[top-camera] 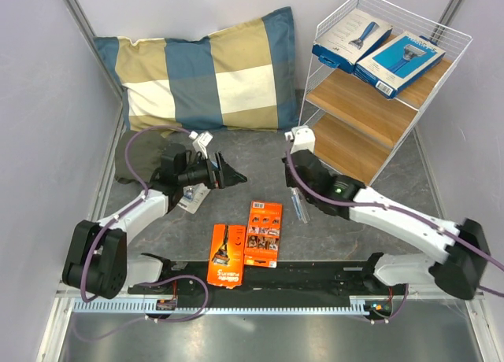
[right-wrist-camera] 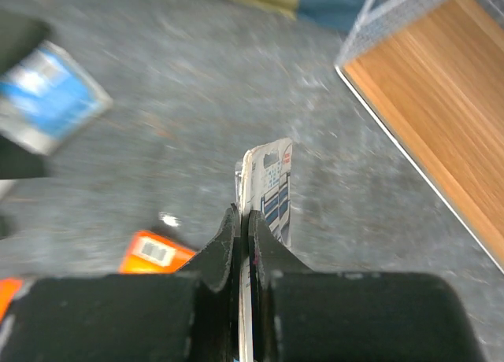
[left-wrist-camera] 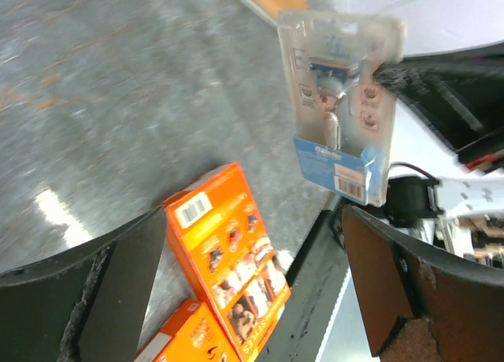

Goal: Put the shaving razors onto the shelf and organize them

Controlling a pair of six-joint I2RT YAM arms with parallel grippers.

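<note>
My right gripper [right-wrist-camera: 244,220] is shut on a clear blister razor pack [right-wrist-camera: 269,185], gripping its upper part. The pack [top-camera: 299,211] hangs upright above the table in front of the shelf [top-camera: 370,114]. It also shows in the left wrist view [left-wrist-camera: 342,102]. Two blue razor boxes [top-camera: 350,38] [top-camera: 400,61] lie side by side on the shelf's top board. Two orange razor cards [top-camera: 263,234] [top-camera: 225,255] lie flat near the front edge. My left gripper [top-camera: 231,175] stands open, holding nothing, left of the held pack. Another blister pack [top-camera: 191,195] lies under my left arm.
A blue-and-tan checked pillow [top-camera: 209,75] leans against the back wall. A dark olive cloth [top-camera: 138,157] lies at its foot on the left. The shelf's middle board [top-camera: 370,114] and lower board [top-camera: 346,149] are bare. A black rail [top-camera: 315,275] runs along the front.
</note>
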